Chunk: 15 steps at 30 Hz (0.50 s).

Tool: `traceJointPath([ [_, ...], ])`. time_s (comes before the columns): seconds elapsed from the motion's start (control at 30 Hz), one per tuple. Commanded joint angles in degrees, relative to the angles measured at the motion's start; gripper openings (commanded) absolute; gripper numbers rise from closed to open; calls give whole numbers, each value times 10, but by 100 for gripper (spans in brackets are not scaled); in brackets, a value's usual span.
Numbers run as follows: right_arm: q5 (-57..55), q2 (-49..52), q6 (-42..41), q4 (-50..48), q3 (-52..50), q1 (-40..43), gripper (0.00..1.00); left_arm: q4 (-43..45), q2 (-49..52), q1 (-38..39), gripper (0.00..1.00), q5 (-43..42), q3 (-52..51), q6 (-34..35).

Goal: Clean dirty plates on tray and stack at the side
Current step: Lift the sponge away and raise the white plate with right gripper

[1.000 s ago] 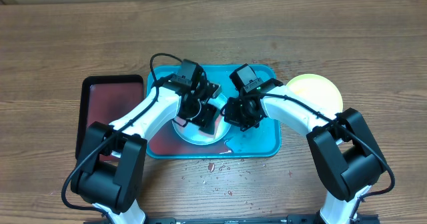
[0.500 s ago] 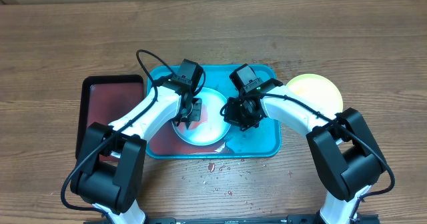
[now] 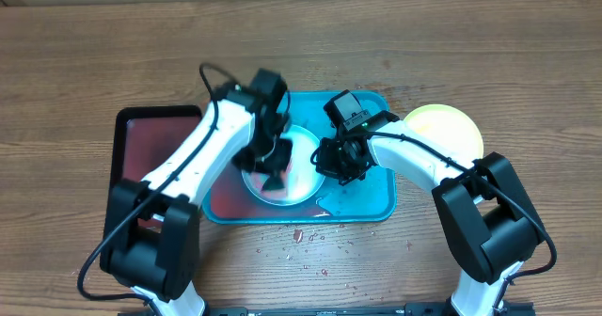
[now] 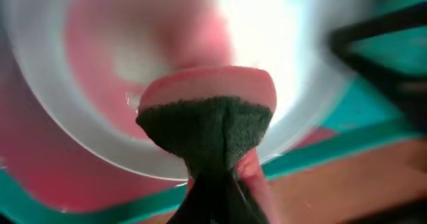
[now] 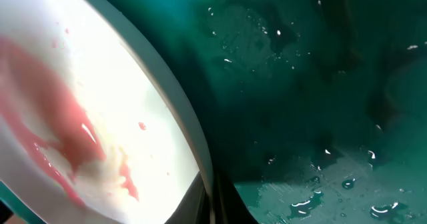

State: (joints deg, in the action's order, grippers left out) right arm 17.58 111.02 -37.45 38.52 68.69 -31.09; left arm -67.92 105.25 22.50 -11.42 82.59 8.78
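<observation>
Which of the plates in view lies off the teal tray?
The yellow-green plate: it rests on the wooden table, just right of the tray. The white plate, smeared red, lies on the tray.

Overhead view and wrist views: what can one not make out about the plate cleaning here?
Overhead: the blurred left gripper covers part of the white plate, hiding what is beneath.
Left wrist: the sponge fills the lower middle of the blurred picture; where it is gripped is too dark to read.
Right wrist: the fingertips of the right gripper are cut by the bottom edge.
</observation>
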Motion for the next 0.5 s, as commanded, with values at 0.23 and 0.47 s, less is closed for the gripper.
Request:
traceJointPath([
  [0.23,-25,-35,47,51,-3,5,4,-75,-24,-54,4,2,177,-14],
  [0.47,-165,-124,47,120,-3,5,4,-66,-22,-108,4,-2,162,7],
])
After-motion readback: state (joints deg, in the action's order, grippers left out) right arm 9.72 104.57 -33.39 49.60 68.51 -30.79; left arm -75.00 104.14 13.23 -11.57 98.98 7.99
